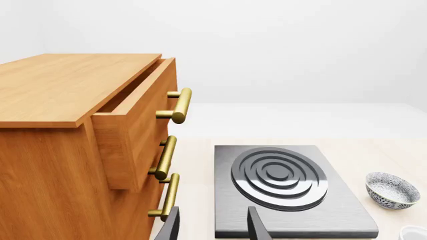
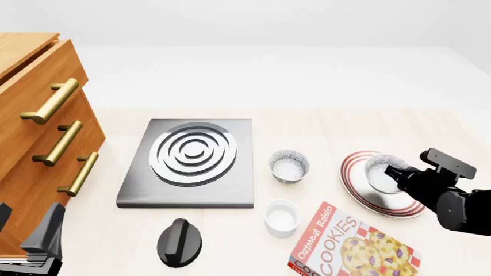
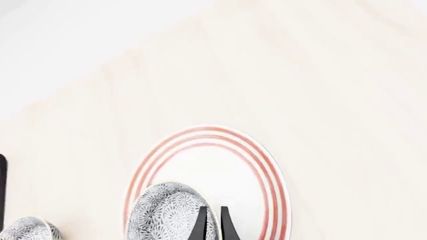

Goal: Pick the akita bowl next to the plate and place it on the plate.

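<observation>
At far left of the front view stands a wooden drawer cabinet (image 2: 34, 123) with three brass handles; the left wrist view shows its top drawer (image 1: 137, 112) pulled partly out. Below the cabinet, at the lower-left corner, the left gripper (image 2: 27, 233) hangs over the table (image 2: 368, 123) with its fingers spread apart and nothing between them.

Next to the right lies a grey stove plate (image 2: 190, 163) with concentric raised rings, and in front of it a black knob (image 2: 179, 242). Further right sits a speckled bowl (image 2: 289, 165) (the look-alike, resting on the bare table), with a plain white cup (image 2: 282, 217) nearer the camera. A cookie box (image 2: 351, 248) lies at the lower edge.

At right lies the plate (image 2: 381, 184), white with red rings. The akita bowl (image 2: 383, 173) stands upright over the plate's inner area. The right gripper (image 2: 399, 175) grasps the bowl at its rim: the right wrist view shows the two fingers (image 3: 201, 225) nearly closed on the bowl wall (image 3: 167, 212). Whether the bowl's base already touches the plate cannot be told.
</observation>
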`<state>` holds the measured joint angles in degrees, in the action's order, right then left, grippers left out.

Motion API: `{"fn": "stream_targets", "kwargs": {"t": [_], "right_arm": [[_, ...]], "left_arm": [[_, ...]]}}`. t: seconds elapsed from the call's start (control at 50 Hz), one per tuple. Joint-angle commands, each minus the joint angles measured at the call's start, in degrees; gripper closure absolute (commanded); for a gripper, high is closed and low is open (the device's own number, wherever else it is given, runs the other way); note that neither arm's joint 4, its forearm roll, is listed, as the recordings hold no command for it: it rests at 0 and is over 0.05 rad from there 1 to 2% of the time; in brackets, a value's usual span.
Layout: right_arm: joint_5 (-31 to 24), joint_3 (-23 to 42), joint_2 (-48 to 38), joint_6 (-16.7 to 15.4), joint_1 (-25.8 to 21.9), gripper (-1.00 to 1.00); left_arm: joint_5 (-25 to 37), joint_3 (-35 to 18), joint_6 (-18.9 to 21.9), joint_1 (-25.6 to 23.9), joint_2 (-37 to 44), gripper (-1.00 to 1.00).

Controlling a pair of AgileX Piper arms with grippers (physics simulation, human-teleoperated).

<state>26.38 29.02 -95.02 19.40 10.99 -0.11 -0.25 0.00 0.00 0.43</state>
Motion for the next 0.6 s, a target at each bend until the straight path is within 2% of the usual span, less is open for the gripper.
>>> {"fn": "stream_targets", "kwargs": {"t": [0.02, 0.6], "right_arm": [[0.8, 0.7, -1.8, 0.5, 0.0, 1.0], [1.8, 1.3, -4.4, 0.3, -0.4, 1.0]], "left_arm": [[0.0, 0.0, 0.0, 0.0, 0.0, -1.0], [0.0, 0.0, 0.0, 0.0, 0.0, -1.0]]}}
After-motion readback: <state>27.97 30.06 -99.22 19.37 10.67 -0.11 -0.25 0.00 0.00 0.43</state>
